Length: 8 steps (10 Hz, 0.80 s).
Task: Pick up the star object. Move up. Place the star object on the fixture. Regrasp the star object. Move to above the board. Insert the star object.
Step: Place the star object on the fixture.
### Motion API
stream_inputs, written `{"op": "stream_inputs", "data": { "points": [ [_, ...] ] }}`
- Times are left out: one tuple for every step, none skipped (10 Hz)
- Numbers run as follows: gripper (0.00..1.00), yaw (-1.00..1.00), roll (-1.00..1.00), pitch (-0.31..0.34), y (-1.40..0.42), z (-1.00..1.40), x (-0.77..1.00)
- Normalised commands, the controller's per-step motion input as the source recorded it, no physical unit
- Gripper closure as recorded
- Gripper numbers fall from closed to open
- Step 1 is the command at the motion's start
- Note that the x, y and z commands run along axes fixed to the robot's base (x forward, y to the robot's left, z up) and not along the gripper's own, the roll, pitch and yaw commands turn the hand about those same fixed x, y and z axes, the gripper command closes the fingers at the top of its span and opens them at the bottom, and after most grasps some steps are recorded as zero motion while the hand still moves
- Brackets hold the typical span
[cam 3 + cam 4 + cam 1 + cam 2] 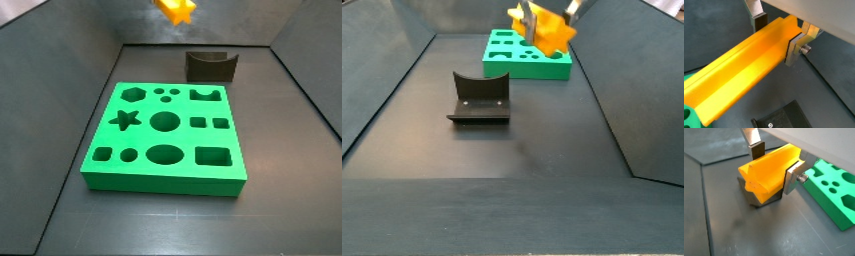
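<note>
The star object [744,70] is a long orange-yellow ridged bar, and its star-shaped end shows in a wrist view [763,178]. My gripper [776,42] is shut on it near one end, one silver finger [794,50] flat against its side and the other dark pad [759,21] behind a ridge. In both side views the star object [178,10] [543,28] hangs high in the air. The dark fixture [210,66] [480,100] stands on the floor beneath it, empty. The green board [167,135] [527,55] lies flat, its star hole [124,121] open.
The fixture's base plate [781,120] and a corner of the board [689,112] show under the bar in a wrist view. The board's edge [834,190] lies beside the gripper [774,172]. Sloped dark walls [74,80] surround the grey floor.
</note>
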Motion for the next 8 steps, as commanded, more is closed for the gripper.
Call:
{"op": "stream_inputs", "data": {
  "points": [
    [1.0, -1.0, -0.16, 0.118, -0.36, 0.05, 1.0],
    [1.0, -1.0, -0.19, 0.159, -0.28, 0.04, 1.0],
    [1.0, -0.77, -0.18, 0.168, -0.23, 0.06, 1.0],
    [1.0, -0.61, -0.16, 0.144, -0.21, 0.05, 1.0],
    [1.0, -0.35, -0.13, 0.1, -0.15, 0.03, 1.0],
    [1.0, -0.21, -0.1, 0.086, -0.12, 0.03, 1.0],
    [1.0, -0.14, -0.08, 0.086, -0.1, 0.03, 1.0],
    [1.0, -0.1, -0.06, 0.096, -0.07, 0.02, 1.0]
  ]
}}
